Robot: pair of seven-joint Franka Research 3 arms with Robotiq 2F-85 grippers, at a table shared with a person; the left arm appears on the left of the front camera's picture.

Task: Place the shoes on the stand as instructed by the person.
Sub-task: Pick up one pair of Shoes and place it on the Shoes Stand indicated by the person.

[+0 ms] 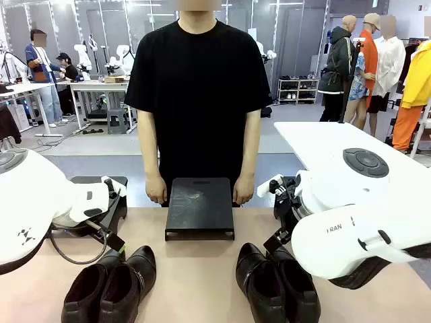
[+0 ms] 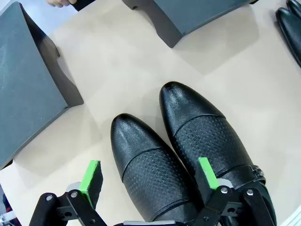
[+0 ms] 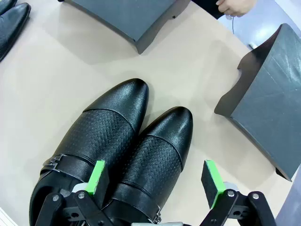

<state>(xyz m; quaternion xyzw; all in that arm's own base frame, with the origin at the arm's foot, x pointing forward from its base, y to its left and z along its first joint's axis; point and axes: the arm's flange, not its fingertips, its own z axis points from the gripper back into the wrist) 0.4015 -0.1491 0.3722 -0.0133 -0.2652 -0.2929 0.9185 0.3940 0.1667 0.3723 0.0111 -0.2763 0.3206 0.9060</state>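
Standing at the far side, the person point(image 1: 199, 101) has one hand point(image 1: 155, 188) at either side of the middle stand point(image 1: 200, 205). The left pair of shoes point(image 1: 111, 286) lies at the near left of the table point(image 1: 195, 282), and the right pair of shoes point(image 1: 277, 282) at the near right, toes pointing far. The left gripper point(image 2: 149, 176) hangs over the left pair, jaws spread and empty. The right gripper point(image 3: 155, 179) hangs likewise over the right pair, jaws apart, holding nothing. The left stand point(image 2: 28, 84) and the right stand point(image 3: 270, 94) sit beyond the toes.
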